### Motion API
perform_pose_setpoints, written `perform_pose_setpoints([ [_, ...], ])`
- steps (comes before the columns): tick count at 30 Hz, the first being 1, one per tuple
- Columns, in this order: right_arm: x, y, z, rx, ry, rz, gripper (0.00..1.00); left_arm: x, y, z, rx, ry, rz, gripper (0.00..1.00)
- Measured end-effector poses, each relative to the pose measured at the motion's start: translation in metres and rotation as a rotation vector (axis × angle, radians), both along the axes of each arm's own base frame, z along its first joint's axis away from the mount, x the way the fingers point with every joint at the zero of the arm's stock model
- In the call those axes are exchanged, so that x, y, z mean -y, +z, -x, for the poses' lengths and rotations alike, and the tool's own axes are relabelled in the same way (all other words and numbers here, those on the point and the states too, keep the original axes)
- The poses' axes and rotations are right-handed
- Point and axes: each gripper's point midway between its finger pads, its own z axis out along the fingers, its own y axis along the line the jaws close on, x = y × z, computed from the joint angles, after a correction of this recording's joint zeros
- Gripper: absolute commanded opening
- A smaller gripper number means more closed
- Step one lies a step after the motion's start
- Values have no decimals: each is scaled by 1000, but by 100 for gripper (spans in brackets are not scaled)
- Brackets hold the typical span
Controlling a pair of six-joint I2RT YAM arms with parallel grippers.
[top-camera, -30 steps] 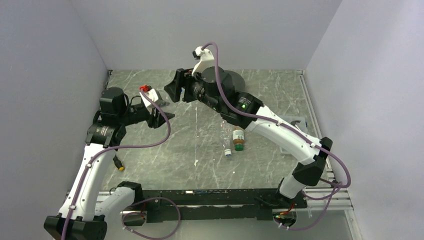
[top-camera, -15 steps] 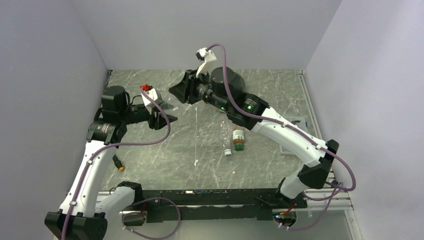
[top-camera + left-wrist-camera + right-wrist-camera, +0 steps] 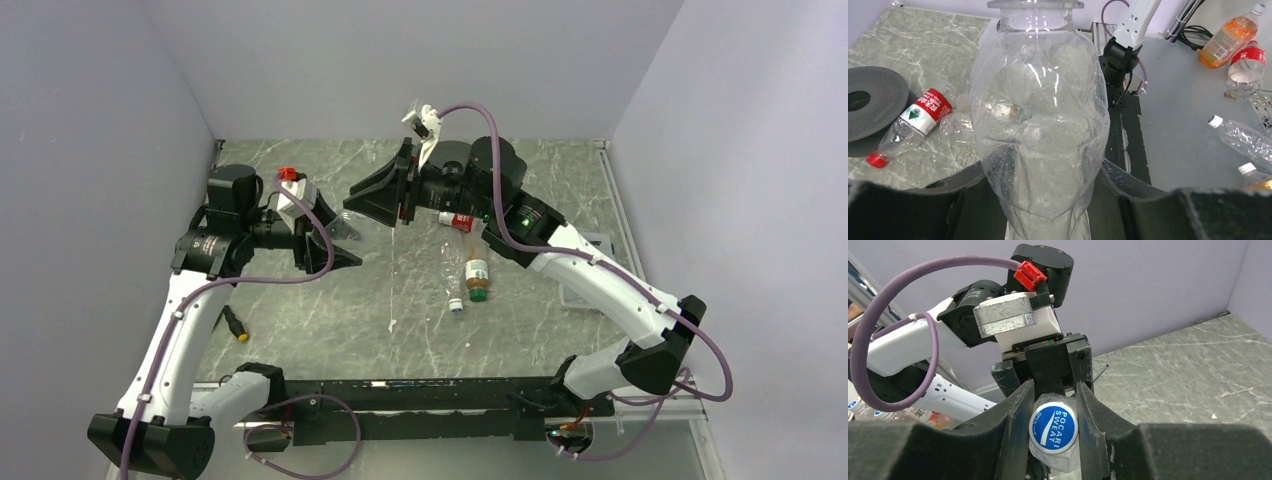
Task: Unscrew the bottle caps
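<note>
While my left gripper [image 3: 345, 245] clamps a clear bottle [image 3: 1040, 115] by its body, above the desk [image 3: 540, 175], my right gripper [image 3: 1054, 407] is closed on its blue cap [image 3: 1053, 428], one finger on each side. Beyond them, beside my right arm, a red-labelled bottle [image 3: 458, 220] lies on the desk, then a second clear bottle [image 3: 452, 268] and an amber bottle [image 3: 477, 279], side by side.

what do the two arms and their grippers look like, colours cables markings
The left arm and right arm are white links joined by black round joints. A purple cable runs along each. The right arm shows a small green light. The left wrist carries a grey-and-white block with a red connector. The left gripper and right gripper have black wedge-shaped fingers.
</note>
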Motion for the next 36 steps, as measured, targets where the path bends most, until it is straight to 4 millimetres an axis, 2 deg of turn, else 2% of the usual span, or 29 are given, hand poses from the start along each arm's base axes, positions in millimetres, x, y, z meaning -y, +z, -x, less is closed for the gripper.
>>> perform_pose_setpoints([
  [2,0,-1,-1,4,-1,3,68,0,0,0,-1,0,0,25],
  [4,1,-2,-3,3,-12,7,91,0,0,-1,-1,2,-1,25],
  [5,2,-1,-7,8,-29,7,98,-1,0,-1,1,6,-1,25],
  [6,3,-1,-11,8,-52,9,100,-1,0,-3,3,15,-4,25],
  [11,10,-2,-36,-44,-215,39,100,-3,-5,-15,43,70,-24,25],
  [15,22,3,-62,-146,-414,22,100,-10,-14,-31,101,171,-61,25],
  [18,23,1,-64,-189,-496,14,100,-16,-20,-46,143,254,-96,25],
  [21,13,-2,-60,-222,-526,31,98,-23,-25,-60,175,322,-128,25],
  [24,1,-2,-63,-240,-541,32,90,-28,-30,-70,195,370,-156,25],
  [26,-3,-9,-69,-258,-558,43,85,-30,-32,-73,202,391,-167,25],
  [32,-15,-43,-82,-306,-595,114,71,-34,-30,-77,226,423,-176,25],
  [36,-17,-52,-84,-323,-603,135,49,-35,-28,-76,240,429,-174,25],
])
